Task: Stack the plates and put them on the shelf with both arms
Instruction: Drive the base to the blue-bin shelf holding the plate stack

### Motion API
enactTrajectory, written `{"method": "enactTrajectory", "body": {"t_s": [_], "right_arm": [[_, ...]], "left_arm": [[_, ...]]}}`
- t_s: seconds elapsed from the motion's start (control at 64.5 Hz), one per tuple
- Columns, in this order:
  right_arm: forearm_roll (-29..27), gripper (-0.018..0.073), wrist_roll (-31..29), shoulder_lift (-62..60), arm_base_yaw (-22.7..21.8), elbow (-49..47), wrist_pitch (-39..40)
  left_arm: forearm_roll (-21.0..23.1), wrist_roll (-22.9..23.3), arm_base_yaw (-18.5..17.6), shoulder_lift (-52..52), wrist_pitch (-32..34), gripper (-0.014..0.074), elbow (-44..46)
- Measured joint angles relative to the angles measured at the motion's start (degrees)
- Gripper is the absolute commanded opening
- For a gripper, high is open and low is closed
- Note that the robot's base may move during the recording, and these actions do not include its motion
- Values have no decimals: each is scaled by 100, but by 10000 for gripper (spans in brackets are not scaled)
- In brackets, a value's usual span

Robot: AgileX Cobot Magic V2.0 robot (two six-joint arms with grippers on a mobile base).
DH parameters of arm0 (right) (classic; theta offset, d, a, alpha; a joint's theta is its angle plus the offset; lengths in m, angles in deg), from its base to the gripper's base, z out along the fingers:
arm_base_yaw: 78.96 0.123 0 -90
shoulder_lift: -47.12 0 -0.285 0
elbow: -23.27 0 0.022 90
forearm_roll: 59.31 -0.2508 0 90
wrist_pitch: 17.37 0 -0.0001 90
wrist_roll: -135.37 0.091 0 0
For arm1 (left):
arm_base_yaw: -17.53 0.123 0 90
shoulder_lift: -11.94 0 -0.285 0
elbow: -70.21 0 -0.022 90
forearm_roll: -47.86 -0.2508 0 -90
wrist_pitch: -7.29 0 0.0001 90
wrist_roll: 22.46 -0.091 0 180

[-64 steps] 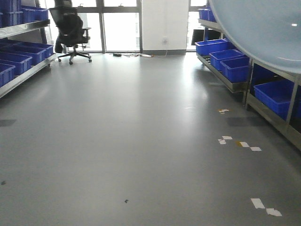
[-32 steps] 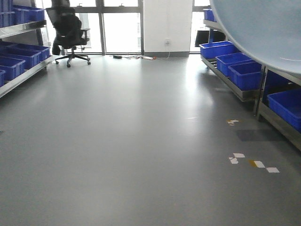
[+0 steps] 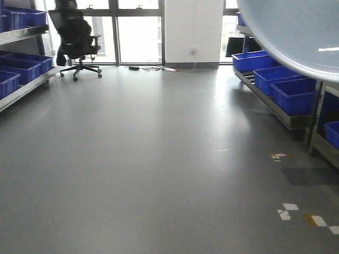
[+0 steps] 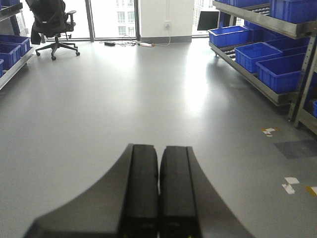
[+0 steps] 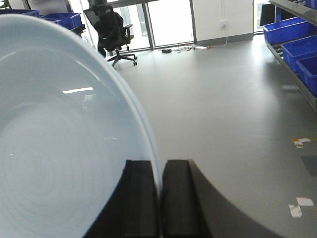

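plates (image 5: 64, 139): glossy, smooth, glazed look, light streaks reflecting. fingers (image 4: 143, 193): matt black, plastic-ish. floor (image 3: 159, 159): smooth grey, semi-gloss, window glare toward 12 o'clock. crates (image 3: 294, 92) at 3 o'clock: blue plastic, slight sheen. shelf (image 4: 257, 17): bare dull-shiny metal. chair (image 3: 74, 37) at 10 o'clock: black, fabric-looking back.

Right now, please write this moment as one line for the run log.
left gripper: shut, empty | right gripper: shut on plates rim | shelf: to the right, plates not yet on it
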Motion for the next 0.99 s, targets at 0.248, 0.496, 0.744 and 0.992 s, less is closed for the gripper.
{"method": "enactTrajectory", "body": {"t_s": [0.248, 0.496, 0.744, 0.992], "right_arm": [[0, 57, 0, 0, 0, 0, 0], [0, 57, 0, 0, 0, 0, 0], [0, 57, 0, 0, 0, 0, 0], [0, 57, 0, 0, 0, 0, 0]], "left_arm": [[0, 0, 0, 0, 0, 83, 0], [0, 0, 0, 0, 0, 83, 0], [0, 0, 0, 0, 0, 83, 0], [0, 0, 0, 0, 0, 83, 0]]}}
